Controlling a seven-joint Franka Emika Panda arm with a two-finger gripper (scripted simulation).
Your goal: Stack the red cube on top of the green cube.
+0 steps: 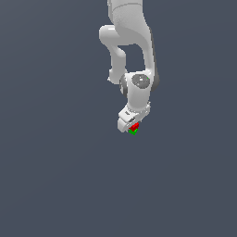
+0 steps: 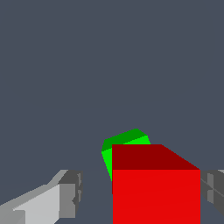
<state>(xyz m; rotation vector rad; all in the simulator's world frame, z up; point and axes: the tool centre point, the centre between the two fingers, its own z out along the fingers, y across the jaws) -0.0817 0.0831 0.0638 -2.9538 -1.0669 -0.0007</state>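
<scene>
- Red shows between the gripper [image 1: 133, 124] fingers: the red cube [image 2: 156, 188] sits there, one pad touching, the other clear, so the hand is judged part-open.
- The green cube [image 2: 124, 146] lies directly beneath, partly hidden.
- Release seems underway; a straight upward retreat is called for next.

Red cube [image 2: 155, 188] cut off at the wrist view's edge, lower part unseen; covers most of the green cube [image 2: 126, 141]. Fingers [image 2: 43, 205] cropped at the frame edges, one only a sliver. In the exterior view, both cubes too small and tucked under the gripper [image 1: 133, 124] to judge contact; arm's base out of frame.
</scene>
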